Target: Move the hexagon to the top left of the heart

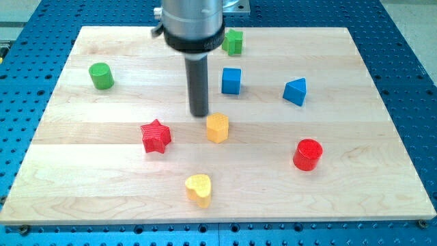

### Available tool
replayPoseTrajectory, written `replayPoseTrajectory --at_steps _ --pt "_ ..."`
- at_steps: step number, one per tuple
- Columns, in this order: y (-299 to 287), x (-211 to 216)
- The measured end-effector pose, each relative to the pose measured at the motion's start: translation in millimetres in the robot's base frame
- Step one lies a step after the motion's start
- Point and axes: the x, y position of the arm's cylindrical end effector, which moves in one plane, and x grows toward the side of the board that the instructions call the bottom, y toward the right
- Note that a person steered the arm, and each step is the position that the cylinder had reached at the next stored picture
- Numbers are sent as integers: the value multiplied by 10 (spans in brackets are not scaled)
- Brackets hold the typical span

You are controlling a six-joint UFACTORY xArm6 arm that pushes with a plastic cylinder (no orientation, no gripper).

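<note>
A yellow hexagon block (217, 127) sits near the middle of the wooden board. A yellow heart block (199, 188) lies below it, toward the view's bottom. The hexagon is above and slightly right of the heart. My tip (199, 114) is just off the hexagon's upper left side, very close to it; contact cannot be told.
A red star (156, 136) lies left of the hexagon. A green cylinder (102, 75) is at the upper left. A blue cube (231, 80), a green block (233, 42), a blue triangular block (295, 91) and a red cylinder (308, 154) lie to the right.
</note>
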Motion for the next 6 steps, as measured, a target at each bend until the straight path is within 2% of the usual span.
replayPoseTrajectory --at_steps 1,2,3,5,6 --pt "97 219" --pt "124 729" --pt "788 835" --pt "-49 1031" --pt "-160 1097"
